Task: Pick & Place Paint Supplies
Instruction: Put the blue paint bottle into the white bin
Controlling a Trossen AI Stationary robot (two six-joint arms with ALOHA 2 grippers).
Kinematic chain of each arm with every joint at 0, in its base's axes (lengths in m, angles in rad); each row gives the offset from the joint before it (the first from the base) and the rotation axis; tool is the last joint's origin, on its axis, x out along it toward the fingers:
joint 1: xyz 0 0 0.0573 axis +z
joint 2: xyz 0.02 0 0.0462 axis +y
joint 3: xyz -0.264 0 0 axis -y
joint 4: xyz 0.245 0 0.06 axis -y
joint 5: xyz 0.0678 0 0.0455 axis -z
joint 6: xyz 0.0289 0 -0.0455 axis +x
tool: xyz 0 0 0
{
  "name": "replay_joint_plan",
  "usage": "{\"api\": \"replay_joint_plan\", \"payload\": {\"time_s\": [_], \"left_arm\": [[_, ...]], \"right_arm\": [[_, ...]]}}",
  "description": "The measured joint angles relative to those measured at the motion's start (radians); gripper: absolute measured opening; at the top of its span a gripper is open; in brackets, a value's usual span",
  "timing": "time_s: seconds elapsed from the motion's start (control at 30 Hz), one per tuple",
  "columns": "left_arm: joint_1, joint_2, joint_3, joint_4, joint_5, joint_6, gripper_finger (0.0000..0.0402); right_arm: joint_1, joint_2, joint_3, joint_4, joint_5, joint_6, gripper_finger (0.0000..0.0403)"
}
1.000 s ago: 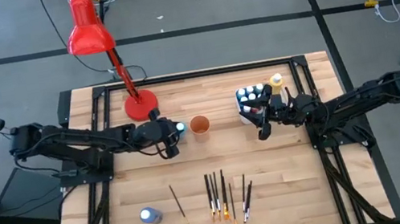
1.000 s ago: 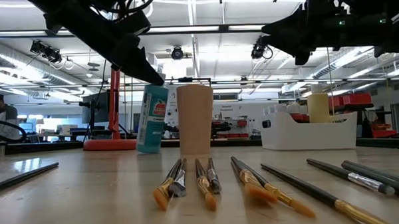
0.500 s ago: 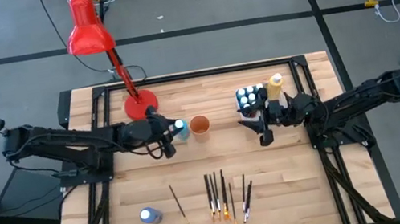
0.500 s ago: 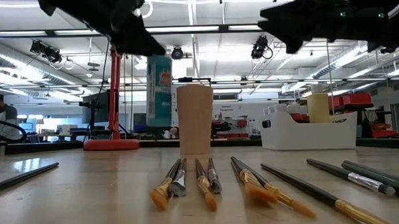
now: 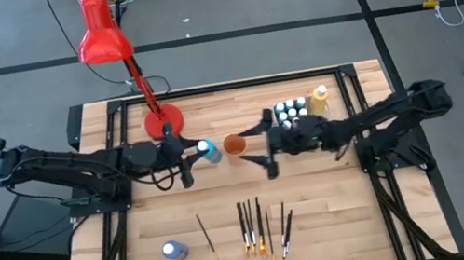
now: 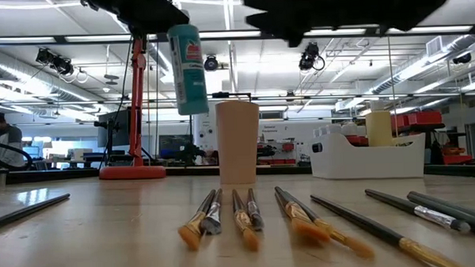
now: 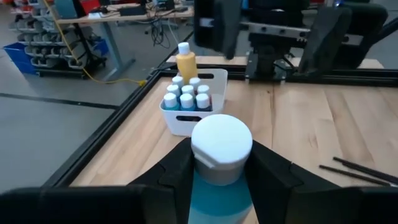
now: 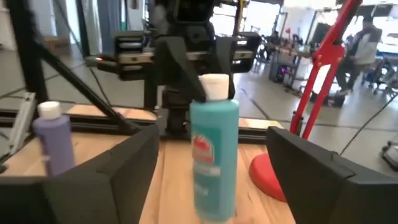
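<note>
One teal paint bottle (image 5: 208, 151) with a white cap hangs clear of the table just left of frame centre in the high view, clamped between the fingers of the left gripper (image 5: 192, 153); the low view shows it lifted above the brushes, left of the single orange cup (image 6: 238, 141). The right gripper (image 5: 265, 146) sits just right of that cup with its jaws spread wide and nothing between them, facing the bottle. In the upper right of the table stands one white tub (image 5: 291, 120); the left wrist view shows eight white-capped blue bottles (image 7: 186, 98) inside it and one yellow bottle (image 7: 185, 63) at its far end. One more bottle (image 5: 172, 250) lies alone at the lower left. Several dark-handled paintbrushes (image 5: 256, 227) lie at lower centre, one apart on the left. One red lamp (image 5: 103, 33) stands at the upper left.
</note>
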Motion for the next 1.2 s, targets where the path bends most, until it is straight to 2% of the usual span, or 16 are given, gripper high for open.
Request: {"api": "replay_joint_plan", "payload": {"time_s": [0.1,0.3,0.47,0.6,0.73,1.03,1.2], "left_arm": [[-0.008,0.0,0.0,0.003,0.0,0.006,0.0127],[-0.015,-0.001,0.0,0.012,-0.006,0.015,0.0127],[-0.015,-0.001,0.0,0.011,-0.008,0.028,0.0128],[-0.015,-0.001,0.0,0.016,-0.006,0.041,0.0128],[-0.015,-0.001,0.0,0.036,-0.007,0.041,0.0126],[-0.015,-0.001,0.0,0.035,-0.004,0.043,0.0129],[-0.015,-0.002,0.0,0.035,-0.004,0.042,0.0137]], "right_arm": [[-0.006,0.096,0.121,-0.063,0.01,0.006,0.0305],[-0.016,0.23,0.355,-0.353,0.019,0.002,0.0306],[-0.02,0.291,0.468,-0.461,0.033,-0.011,0.0306],[-0.021,0.314,0.507,-0.468,-0.008,-0.014,0.0306],[-0.021,0.316,0.511,-0.464,0.01,-0.024,0.0297],[-0.023,0.316,0.509,-0.433,0.006,-0.005,0.0216],[-0.023,0.316,0.509,-0.437,0.005,0.007,0.0203]]}}
